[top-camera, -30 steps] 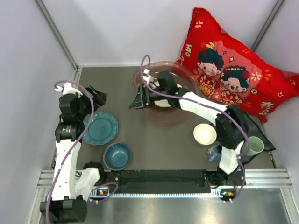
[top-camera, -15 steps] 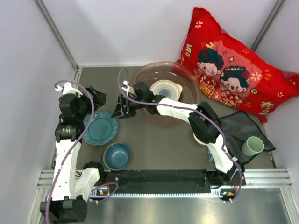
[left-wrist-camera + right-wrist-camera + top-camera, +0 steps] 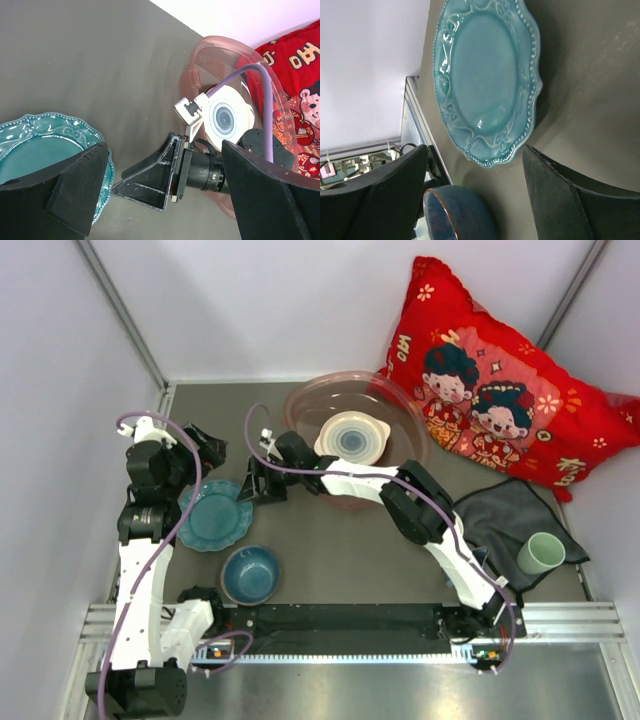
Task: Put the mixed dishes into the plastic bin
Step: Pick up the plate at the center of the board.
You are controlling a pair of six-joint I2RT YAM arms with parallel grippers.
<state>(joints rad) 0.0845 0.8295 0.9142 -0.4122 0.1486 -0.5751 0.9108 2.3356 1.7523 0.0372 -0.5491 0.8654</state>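
The plastic bin (image 3: 305, 400) sits at the back of the table and holds the blue-ringed white handled plate (image 3: 350, 437) flat inside it. Left of the bin lies the teal scalloped plate (image 3: 215, 515), with the blue bowl (image 3: 250, 573) nearer than it. Right of the bin, the pale green cup (image 3: 540, 553) stands on a dark grey cloth (image 3: 500, 515), beside a red cartoon-print pillow (image 3: 490, 380). The right gripper (image 3: 262, 483) hangs just left of the bin, at the teal plate's edge, fingers spread and empty. The left gripper (image 3: 205, 445), further left, is likewise wide apart and holds nothing.
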